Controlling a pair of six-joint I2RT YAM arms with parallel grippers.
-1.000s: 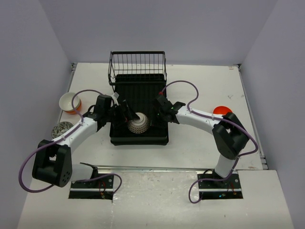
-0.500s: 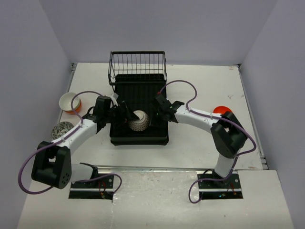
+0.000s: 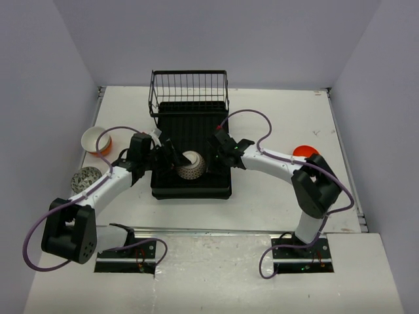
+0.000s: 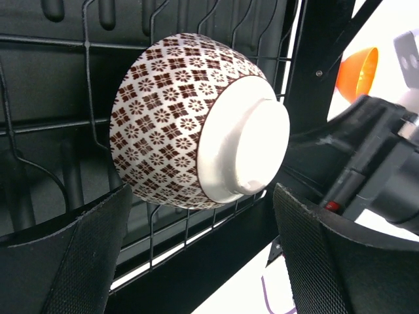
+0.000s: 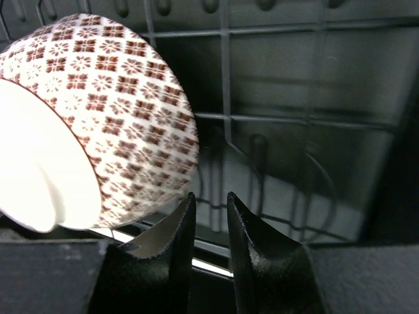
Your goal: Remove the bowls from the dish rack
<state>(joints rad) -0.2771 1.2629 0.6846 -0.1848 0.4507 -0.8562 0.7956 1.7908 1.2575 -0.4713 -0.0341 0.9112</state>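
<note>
Patterned bowl [image 3: 190, 167] on its side in dish rack [image 3: 191, 140], near rack's front edge, brown-white tile print, plain white foot facing out; not yet unloaded. Three bowls out on counter beside rack. Left gripper [image 4: 203, 252] jaws wide around it, no contact. Right gripper [image 5: 208, 219] jaws nearly closed, empty.

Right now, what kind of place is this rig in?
Likely a lab test cell, not a kitchen: bare white table, plain walled enclosure, a lone dish rack holding one patterned bowl.
</note>
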